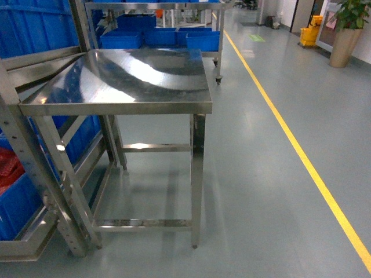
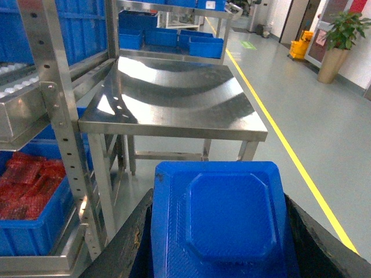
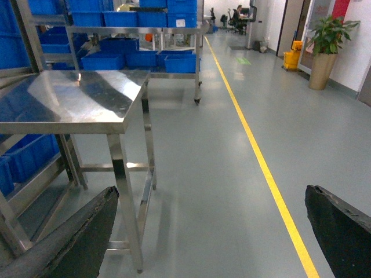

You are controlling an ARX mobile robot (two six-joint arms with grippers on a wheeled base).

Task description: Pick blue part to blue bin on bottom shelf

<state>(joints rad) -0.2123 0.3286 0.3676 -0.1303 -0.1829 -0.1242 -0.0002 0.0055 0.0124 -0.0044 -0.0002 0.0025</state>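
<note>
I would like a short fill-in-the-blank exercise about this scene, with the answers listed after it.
1. The left gripper holds a flat part of ____ colour.
2. The blue bin on the bottom shelf contains pouches of ____ colour.
3. The jaws of the right gripper hold ____.
4. The line painted on the floor is ____.

Answers: blue; red; nothing; yellow

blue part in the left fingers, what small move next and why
Probably swing the left gripper down and leftward toward the blue bin. The blue part sits between its fingers, in front of the steel table, while the bin with red pouches lies low at the left on the bottom shelf. The right gripper is open and holds nothing.
</note>
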